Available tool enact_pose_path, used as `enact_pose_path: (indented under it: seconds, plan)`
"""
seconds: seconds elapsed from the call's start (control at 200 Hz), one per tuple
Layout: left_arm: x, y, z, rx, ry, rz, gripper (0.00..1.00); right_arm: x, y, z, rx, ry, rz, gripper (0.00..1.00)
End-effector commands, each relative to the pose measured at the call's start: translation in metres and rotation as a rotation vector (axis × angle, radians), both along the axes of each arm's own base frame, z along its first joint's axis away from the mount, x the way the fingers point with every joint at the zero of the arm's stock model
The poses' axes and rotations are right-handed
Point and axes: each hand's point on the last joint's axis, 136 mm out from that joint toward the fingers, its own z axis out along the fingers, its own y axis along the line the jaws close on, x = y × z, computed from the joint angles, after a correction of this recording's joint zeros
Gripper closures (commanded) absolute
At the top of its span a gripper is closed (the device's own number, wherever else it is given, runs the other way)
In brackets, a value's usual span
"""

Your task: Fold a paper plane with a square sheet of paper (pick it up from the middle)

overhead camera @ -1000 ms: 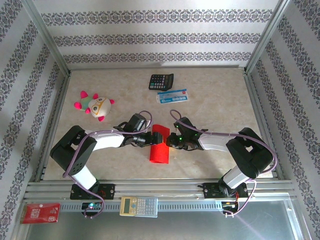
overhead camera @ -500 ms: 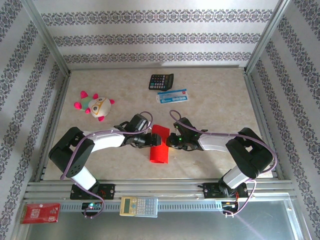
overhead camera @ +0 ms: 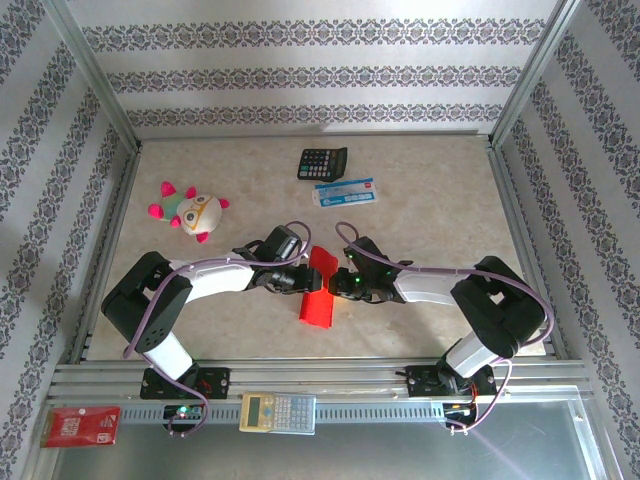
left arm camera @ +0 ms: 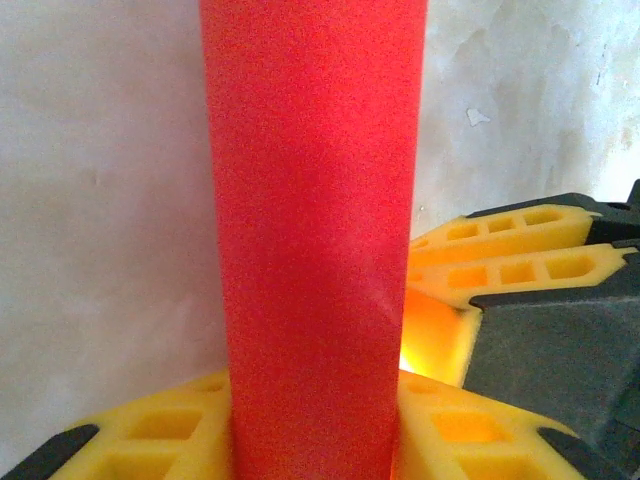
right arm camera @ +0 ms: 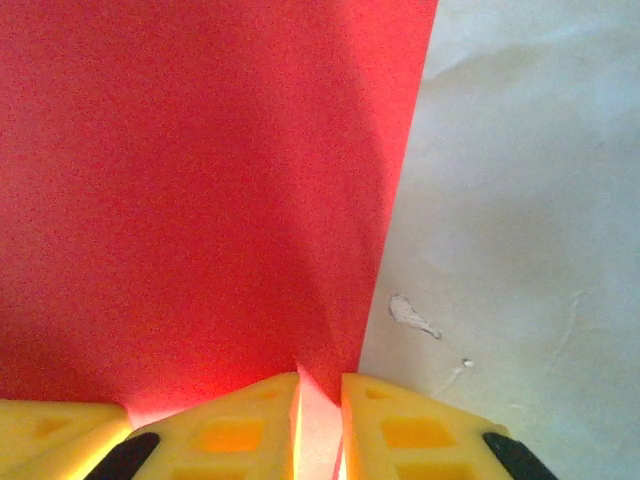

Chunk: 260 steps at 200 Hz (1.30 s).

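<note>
**Two pincers meet at the red paper**

You have the square sheet of paper (overhead camera: 319,290) in the middle of the worktop (overhead camera: 430,210), right between your two arms. It is bright red and bent over into a narrow shape. The part near you lies on the worktop. The far part stands up off it.

Your right pincer (overhead camera: 341,284) is at the right side of the paper. In the right wrist view its two yellow fingers (right arm camera: 235,425) are almost together, with just a thin slit between them. The edge of the red paper sits in that slit, so this pincer is pinching the paper.

Your left pincer (overhead camera: 297,281) is at the left side of the paper. In the left wrist view the red paper runs up the middle like a tall band. Yellow fingers (left arm camera: 160,440) show at the bottom on both sides of it. They are partway apart and right by the paper. You cannot tell if they squeeze it or just sit next to it. The right pincer's yellow fingers show on the right of that view, close against the band's edge.

A black calculator (overhead camera: 322,162) and a blue and white packet (overhead camera: 345,192) lie at the far side, well apart from the paper. A soft toy (overhead camera: 192,210) lies at the far left. On the metal rail near you are a pale calculator (overhead camera: 278,411) and a small red packet (overhead camera: 82,426).
</note>
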Motion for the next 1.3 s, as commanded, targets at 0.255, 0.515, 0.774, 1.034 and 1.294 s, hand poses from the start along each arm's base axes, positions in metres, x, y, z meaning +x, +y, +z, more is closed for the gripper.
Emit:
enact_pose_path:
  seconds: [0.255, 0.515, 0.774, 1.034, 1.294]
  plan:
    - [0.001, 0.012, -0.01, 0.053, -0.007, 0.062, 0.66, 0.011, -0.037, 0.024, -0.031, -0.063, -0.041, 0.74]
    - [0.003, 0.026, -0.023, 0.143, 0.017, 0.133, 0.65, 0.018, -0.06, 0.032, -0.021, -0.08, -0.083, 0.74]
    - [0.005, 0.029, -0.025, 0.166, 0.034, 0.163, 0.65, 0.018, -0.063, 0.028, -0.016, -0.068, -0.083, 0.74]
    - [0.007, 0.024, -0.021, 0.136, 0.047, 0.179, 0.69, 0.018, -0.06, 0.024, -0.006, -0.046, -0.08, 0.74]
    - [0.008, 0.019, -0.006, 0.083, 0.036, 0.193, 0.7, 0.019, -0.057, 0.02, -0.003, -0.02, -0.079, 0.74]
